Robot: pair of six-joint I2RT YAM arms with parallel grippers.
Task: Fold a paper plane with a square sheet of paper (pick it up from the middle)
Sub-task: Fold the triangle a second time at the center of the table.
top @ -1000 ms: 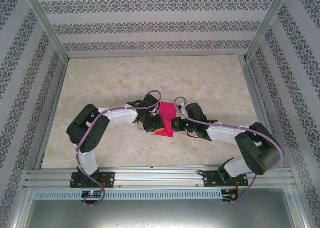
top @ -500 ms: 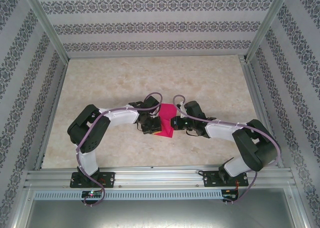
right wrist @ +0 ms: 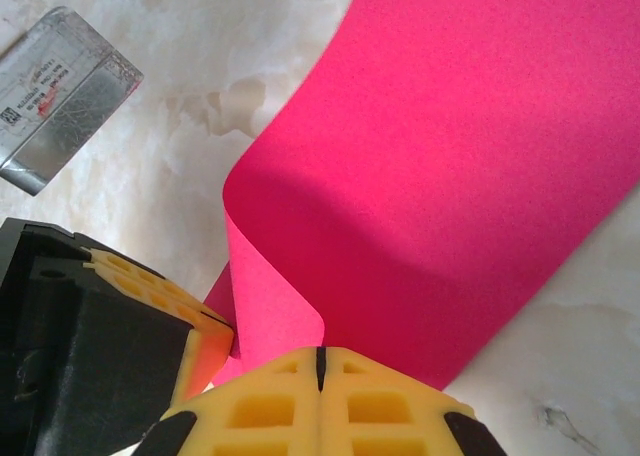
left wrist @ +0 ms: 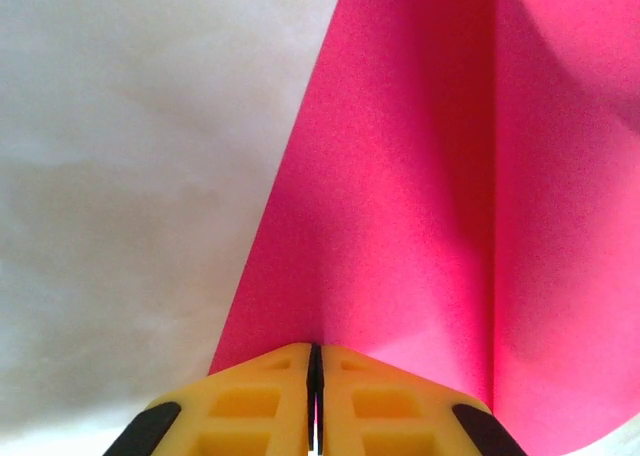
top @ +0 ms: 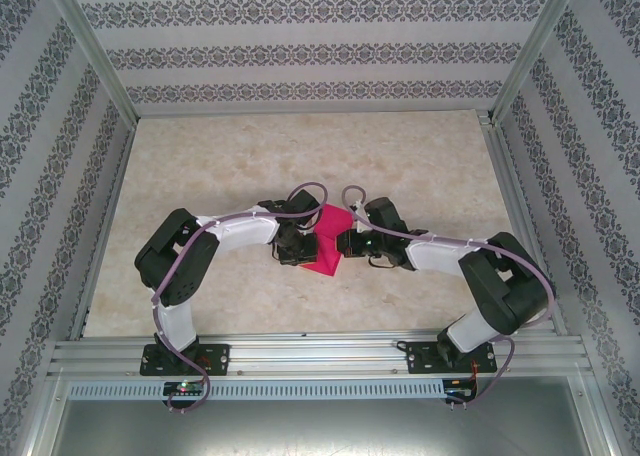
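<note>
The square sheet of paper (top: 323, 259), bright magenta-pink, lies on the table, with one part curled up between my two grippers. My left gripper (top: 303, 244) is slightly open at its left edge; in the left wrist view the yellow fingertips (left wrist: 270, 386) are at the sheet (left wrist: 400, 206), which rises to a vertical bend on the right. My right gripper (top: 345, 242) is shut on the opposite edge. In the right wrist view the paper (right wrist: 450, 176) curls over just ahead of that gripper (right wrist: 320, 354), and the left gripper's finger (right wrist: 150, 296) sits close at the left.
The marbled beige table (top: 300, 156) is fenced by patterned walls and an aluminium frame, with a rail (top: 320, 354) at the near edge. The silvery thing in the right wrist view is part of the left arm's wrist camera.
My right gripper has moved left toward the left gripper. The sheet between them has bowed more and looks narrower from above. The left arm has barely shifted.
</note>
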